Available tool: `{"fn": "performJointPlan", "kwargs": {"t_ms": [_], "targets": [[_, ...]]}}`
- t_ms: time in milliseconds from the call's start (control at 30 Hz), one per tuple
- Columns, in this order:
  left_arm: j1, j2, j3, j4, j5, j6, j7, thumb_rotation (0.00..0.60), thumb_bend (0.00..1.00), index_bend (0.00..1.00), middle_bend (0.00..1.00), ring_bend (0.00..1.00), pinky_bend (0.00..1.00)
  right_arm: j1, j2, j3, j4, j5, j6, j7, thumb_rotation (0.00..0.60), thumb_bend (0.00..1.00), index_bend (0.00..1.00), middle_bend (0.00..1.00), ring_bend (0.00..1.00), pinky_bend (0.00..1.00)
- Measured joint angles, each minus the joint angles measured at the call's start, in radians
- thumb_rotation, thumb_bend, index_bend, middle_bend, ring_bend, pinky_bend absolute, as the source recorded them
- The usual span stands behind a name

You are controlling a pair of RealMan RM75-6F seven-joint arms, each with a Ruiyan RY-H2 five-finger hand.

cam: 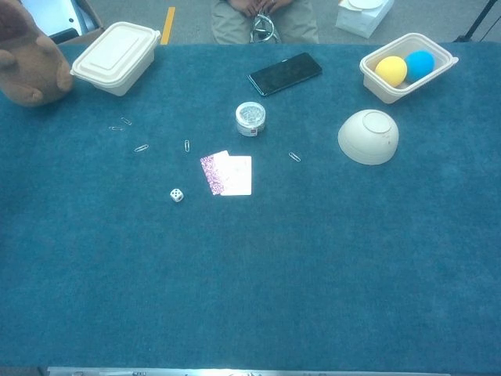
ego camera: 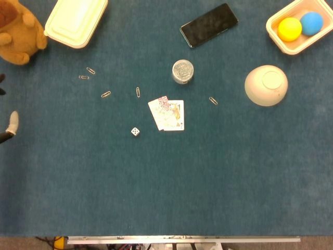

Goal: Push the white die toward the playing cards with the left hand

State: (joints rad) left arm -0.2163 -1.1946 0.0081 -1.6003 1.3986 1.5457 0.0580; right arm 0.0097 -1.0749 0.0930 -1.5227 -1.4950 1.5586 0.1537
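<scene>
The small white die [ego camera: 135,132] lies on the blue table cloth, a short way to the lower left of the fanned playing cards [ego camera: 167,114]. The chest view shows the same die [cam: 177,195] left of the cards [cam: 227,174], with a gap between them. Of my left hand [ego camera: 8,127] only two digits show, at the far left edge of the head view and far from the die. How its fingers lie is hidden. The chest view shows no hand. My right hand is in neither view.
Several paper clips [ego camera: 105,94] lie left of the cards and one [ego camera: 213,100] lies to the right. Behind them stand a round tin [ego camera: 182,71], a phone [ego camera: 208,24], an upturned bowl [ego camera: 266,85], a tray [ego camera: 276,32] with two balls, a lidded box [ego camera: 76,21] and a plush toy [ego camera: 18,34].
</scene>
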Motion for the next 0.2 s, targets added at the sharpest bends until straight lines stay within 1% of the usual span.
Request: {"fn": "performJointPlan", "kwargs": {"t_ms": [200], "targets": [[0.017, 0.005, -0.009, -0.002, 0.020, -0.001, -0.012, 0.525, 0.41, 0.11, 0.34, 0.24, 0.20, 0.002, 0.000, -0.002, -0.007, -0.004, -0.002, -0.004, 0.600, 0.08, 0.30, 0.29, 0.16, 0.25]]}}
